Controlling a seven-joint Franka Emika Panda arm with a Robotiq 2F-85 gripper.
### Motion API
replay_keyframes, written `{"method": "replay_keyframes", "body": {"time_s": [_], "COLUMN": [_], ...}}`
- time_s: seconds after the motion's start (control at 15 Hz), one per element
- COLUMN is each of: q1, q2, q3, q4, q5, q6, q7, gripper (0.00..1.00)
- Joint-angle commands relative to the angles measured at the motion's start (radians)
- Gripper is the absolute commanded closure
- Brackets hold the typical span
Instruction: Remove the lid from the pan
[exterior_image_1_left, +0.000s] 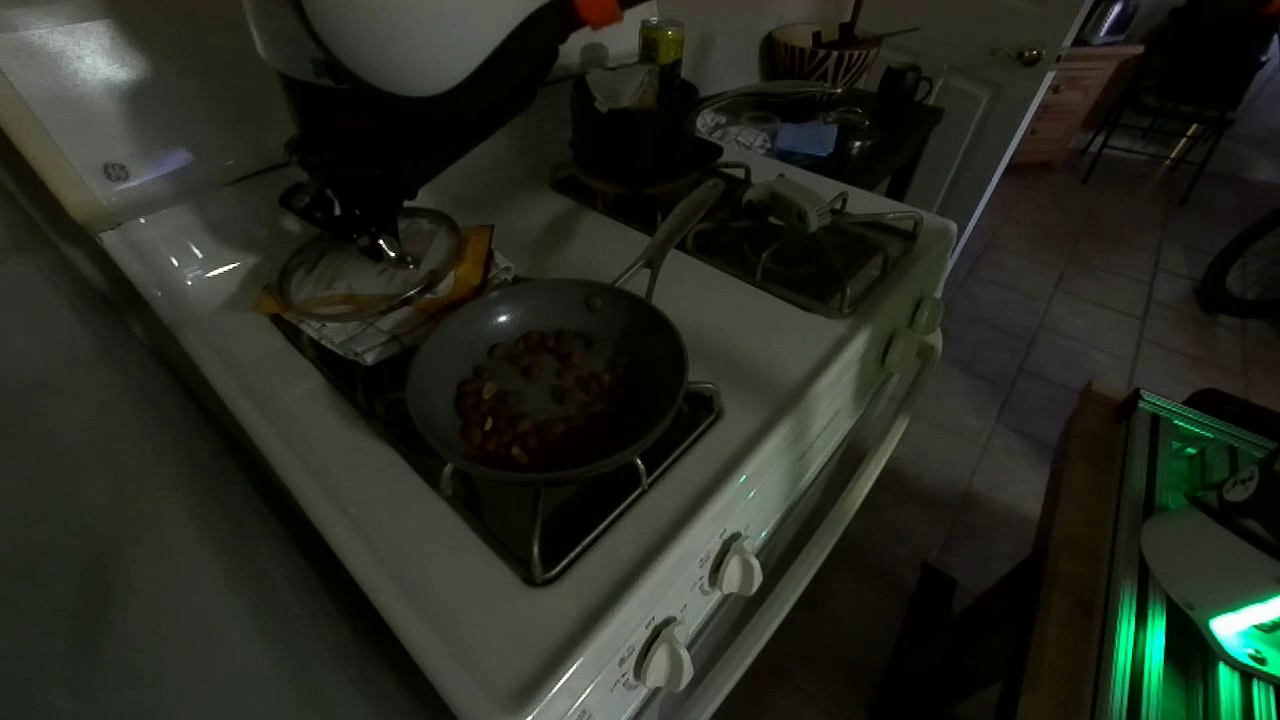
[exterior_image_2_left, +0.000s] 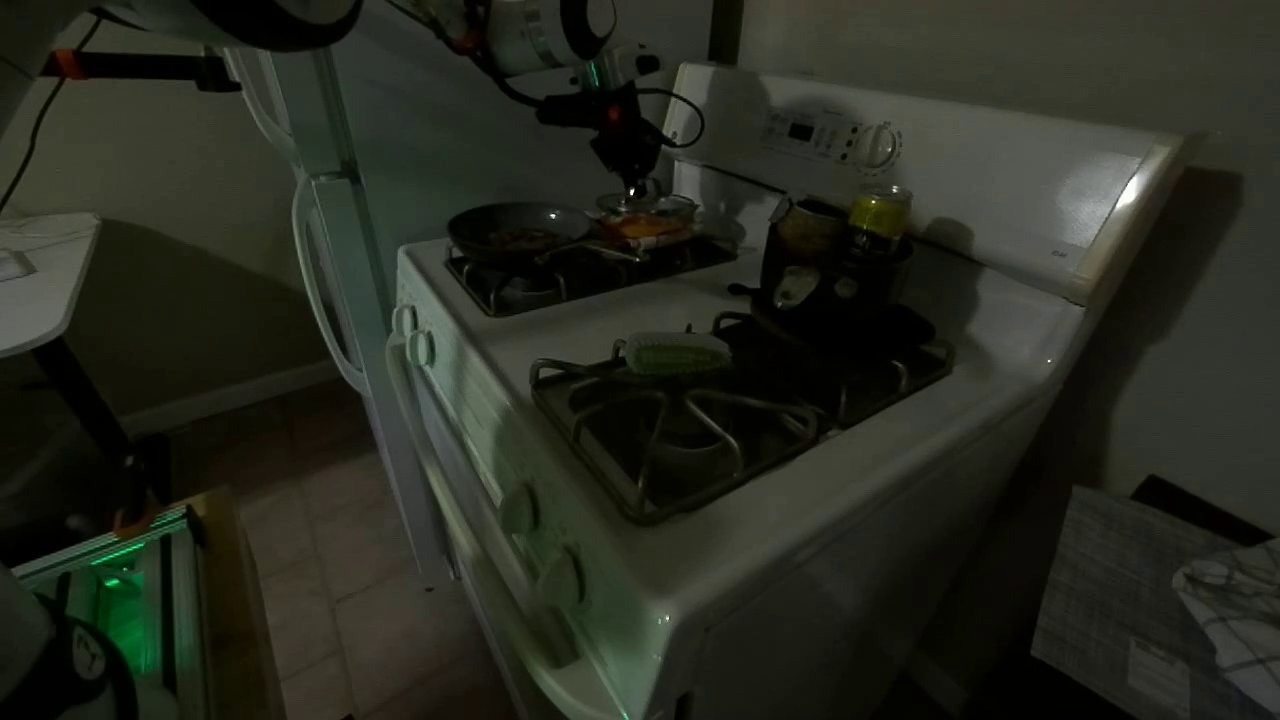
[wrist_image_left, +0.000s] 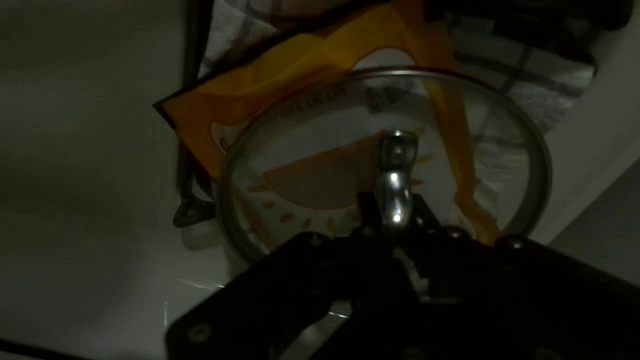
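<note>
The frying pan (exterior_image_1_left: 515, 308) stands uncovered on the front burner with small reddish-brown pieces of food in it. It also shows in an exterior view (exterior_image_2_left: 545, 218). The round glass lid (wrist_image_left: 320, 120) with a metal rim lies over an orange and white bag behind the pan; it shows in both exterior views (exterior_image_1_left: 325, 285) (exterior_image_2_left: 670, 208). Whether its rim rests fully on the bag is unclear. My gripper (wrist_image_left: 395, 204) points down at the lid, its fingers closed on either side of the shiny metal lid handle (wrist_image_left: 395, 185). The gripper also shows in both exterior views (exterior_image_1_left: 378, 238) (exterior_image_2_left: 637, 182).
The orange bag (wrist_image_left: 295, 57) lies on a checked cloth (wrist_image_left: 545, 85) over the rear burner. The pan handle (exterior_image_1_left: 685, 220) sticks out across the stove top. A dark pot (exterior_image_2_left: 790, 260), a yellow-green jar (exterior_image_2_left: 880, 212) and a brush (exterior_image_2_left: 678, 355) stand on the other burners. The stove's back panel (exterior_image_2_left: 960, 170) rises behind.
</note>
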Motion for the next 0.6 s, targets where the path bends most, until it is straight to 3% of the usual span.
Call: {"method": "replay_keyframes", "body": {"time_s": [0.0,0.33,0.53], "q1": [0.009,-0.018,-0.039], "q2": [-0.008,-0.115,-0.213], "q3": [-0.021,-0.004,0.016], "q4": [0.001,-0.066,-0.124], "q5": [-0.01,0.014,0.036], "q6": [-0.068,-0.044,-0.025], "q7": [0.035,0.017,-0.024], "gripper": [0.56,0.18,0.01]}}
